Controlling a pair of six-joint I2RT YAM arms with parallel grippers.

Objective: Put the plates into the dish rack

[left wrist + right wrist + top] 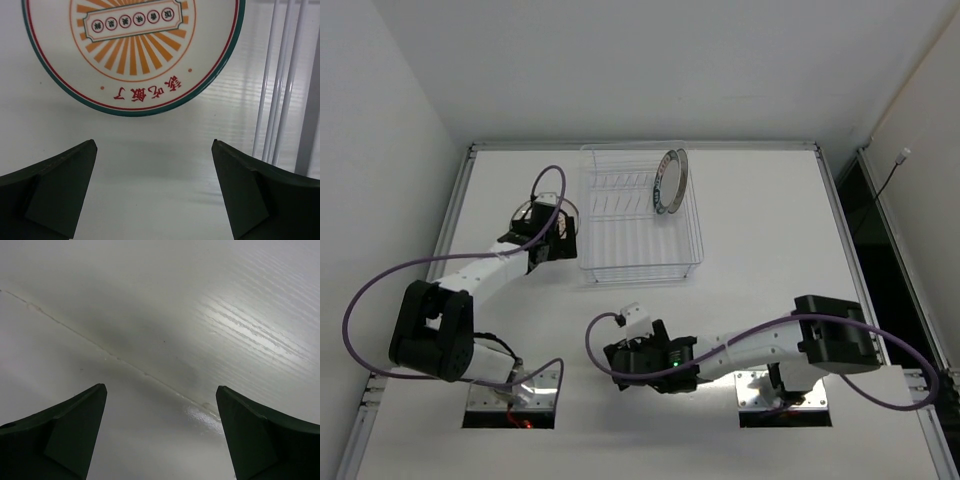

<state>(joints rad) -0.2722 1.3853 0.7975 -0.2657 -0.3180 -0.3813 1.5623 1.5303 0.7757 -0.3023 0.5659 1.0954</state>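
Note:
The orange sunburst plate [132, 45] lies flat on the white table, just left of the dish rack. My left gripper [154, 145] is open and empty, hovering a little short of the plate's near rim; in the top view my left gripper [546, 238] hides most of that plate. The clear wire dish rack [640, 250] stands at the table's middle back, and its wires [280, 80] show in the left wrist view. The blue-rimmed plate [670, 182] stands upright in the rack's right part. My right gripper [161, 387] is open and empty over bare table, also seen from above [616, 364]. The white ringed plate is in the rack.
A faint seam [115, 357] crosses the table under my right gripper. The table's metal edge rails [455, 215] run along left and right sides. The purple cables [380, 285] loop beside both arms.

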